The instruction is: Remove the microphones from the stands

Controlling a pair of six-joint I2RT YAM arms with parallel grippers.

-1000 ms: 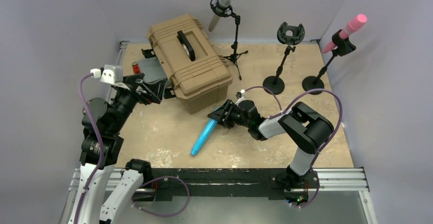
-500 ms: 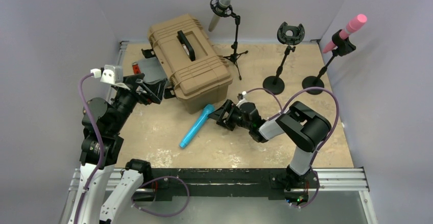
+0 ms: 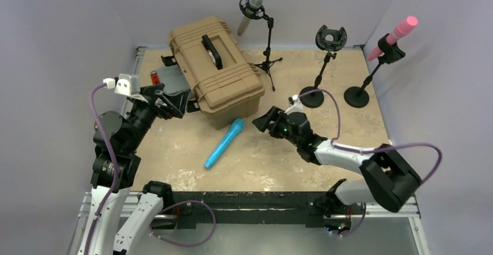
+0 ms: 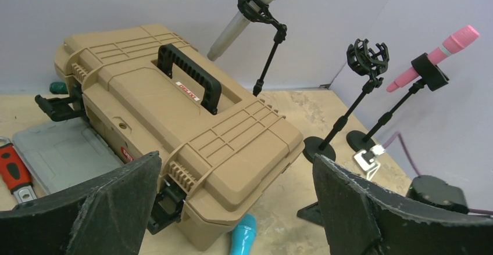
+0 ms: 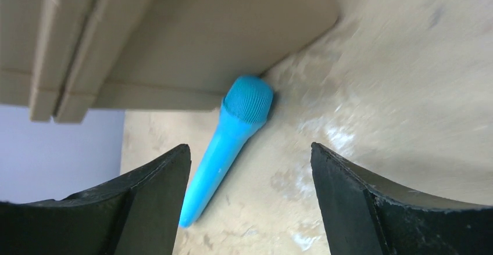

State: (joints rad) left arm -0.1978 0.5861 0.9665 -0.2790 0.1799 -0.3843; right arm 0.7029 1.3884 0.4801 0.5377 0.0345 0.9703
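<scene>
1. Right now, your blue microphone [image 3: 224,144] lies flat on the table [image 3: 360,133], off the front of the tan case [image 3: 215,69]. Its head sits by the case's near corner and its handle slants away from the case.
2. In the right wrist view the mesh head [image 5: 249,101] sits right at the case's bottom edge. You cannot tell from it whether the two touch.
3. Your right gripper [image 3: 264,118] hangs low just to the right of that same case corner and points toward it. Its jaws are spread wide with nothing between them, and the microphone lies apart from both fingers [image 5: 145,203].
4. Your left gripper [image 3: 177,101] sits at the left side of the case, facing it. It too is spread wide and holds nothing, and its wrist view looks over the case lid between the two pads [image 4: 110,203].
5. To the right of the case stands a round-based stand [image 3: 322,63] with a bare clip on top.
6. Behind the case a grey microphone [image 3: 249,12] rests in a tripod stand.
7. Farthest right of the case, a pink microphone [image 3: 395,36] is clamped in its own stand.
8. Against the left side of the case you have a flat grey box [image 3: 168,81] and a red-handled tool [image 3: 154,76].
</scene>
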